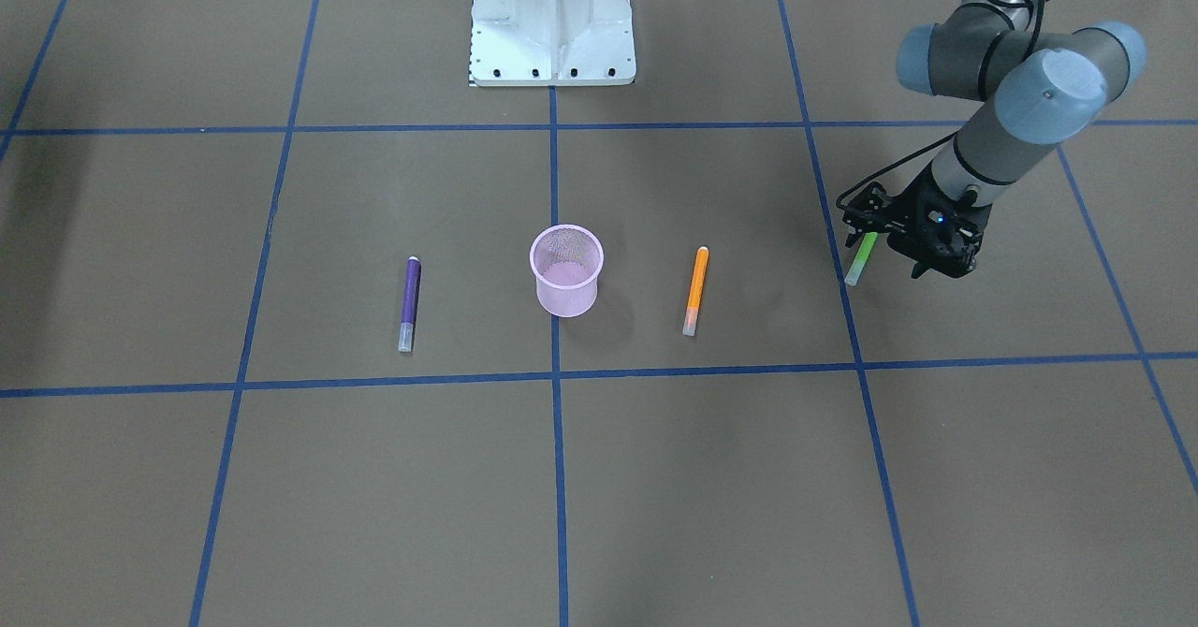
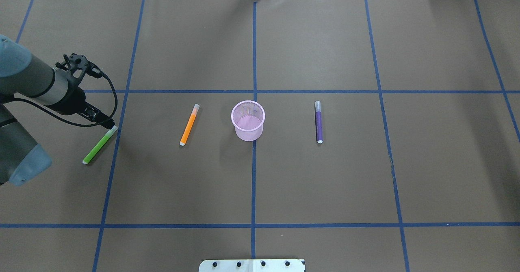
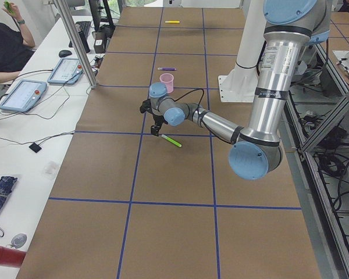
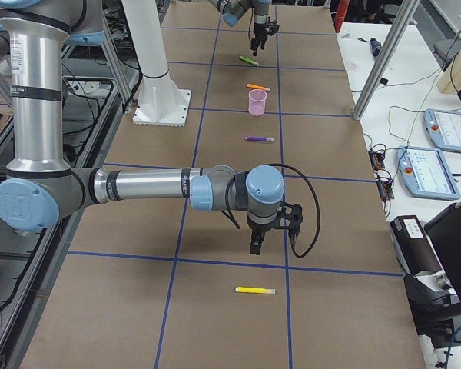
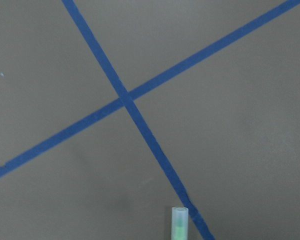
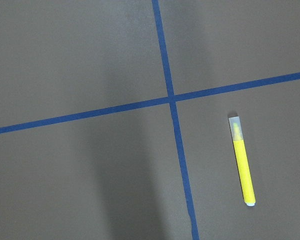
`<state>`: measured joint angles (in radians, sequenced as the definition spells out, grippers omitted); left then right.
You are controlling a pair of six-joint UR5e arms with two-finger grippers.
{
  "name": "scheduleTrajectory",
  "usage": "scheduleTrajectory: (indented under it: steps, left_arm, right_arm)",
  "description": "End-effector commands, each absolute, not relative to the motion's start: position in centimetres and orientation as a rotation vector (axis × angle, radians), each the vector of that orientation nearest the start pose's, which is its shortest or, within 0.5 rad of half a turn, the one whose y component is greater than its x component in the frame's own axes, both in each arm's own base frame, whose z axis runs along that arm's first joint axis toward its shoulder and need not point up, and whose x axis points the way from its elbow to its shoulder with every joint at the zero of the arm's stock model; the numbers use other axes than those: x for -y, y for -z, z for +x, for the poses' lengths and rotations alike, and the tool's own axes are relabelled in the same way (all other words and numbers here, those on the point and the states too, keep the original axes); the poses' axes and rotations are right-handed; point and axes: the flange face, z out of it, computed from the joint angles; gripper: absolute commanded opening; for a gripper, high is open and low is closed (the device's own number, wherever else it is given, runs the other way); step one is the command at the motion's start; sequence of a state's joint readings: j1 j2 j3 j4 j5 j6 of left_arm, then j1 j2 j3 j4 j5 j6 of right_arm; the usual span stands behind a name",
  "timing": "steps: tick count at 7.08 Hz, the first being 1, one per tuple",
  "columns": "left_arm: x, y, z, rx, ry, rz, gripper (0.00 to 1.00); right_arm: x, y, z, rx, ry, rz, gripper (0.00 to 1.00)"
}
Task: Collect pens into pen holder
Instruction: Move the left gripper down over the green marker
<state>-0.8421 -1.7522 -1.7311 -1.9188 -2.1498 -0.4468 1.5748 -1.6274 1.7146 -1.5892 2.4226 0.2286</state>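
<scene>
The pink mesh pen holder (image 2: 248, 121) stands upright at the table's middle, and no pen shows inside it. An orange pen (image 2: 189, 124) lies to its left and a purple pen (image 2: 319, 121) to its right. The green pen (image 2: 99, 146) lies flat at the far left. My left gripper (image 2: 109, 122) hovers just above it, open. In the left wrist view only the green pen's pale cap (image 5: 179, 222) shows. The yellow pen (image 6: 242, 160) lies at the table's right end. My right gripper (image 4: 256, 247) hangs a little short of it, open.
Blue tape lines (image 2: 254, 91) mark a grid on the brown table. The white robot base (image 1: 552, 19) stands at the near edge. A side bench with tablets (image 3: 23, 93) and a seated person (image 3: 3, 49) runs along the far edge.
</scene>
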Motion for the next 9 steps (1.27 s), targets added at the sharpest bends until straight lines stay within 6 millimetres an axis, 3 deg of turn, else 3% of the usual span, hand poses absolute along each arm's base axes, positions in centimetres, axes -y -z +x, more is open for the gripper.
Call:
scheduleTrajectory:
  steps: [1, 5, 8, 9]
  left_arm:
    - [47.5, -45.6, 34.2, -0.824, -0.474, 0.236, 0.94]
    - [47.8, -46.8, 34.7, -0.811, -0.475, 0.216, 0.87]
    - [47.8, -47.2, 34.8, -0.808, -0.473, 0.211, 0.85]
    - [47.9, -47.1, 34.8, -0.809, -0.474, 0.212, 0.84]
  right_arm:
    - [47.0, -61.3, 5.3, 0.854, -0.176, -0.04, 1.0]
    - [46.8, -62.2, 3.5, 0.848, -0.147, -0.076, 1.0]
    - [46.8, -62.4, 3.2, 0.839, -0.137, -0.072, 1.0]
    - [48.7, -61.1, 2.3, 0.842, -0.111, -0.054, 1.0]
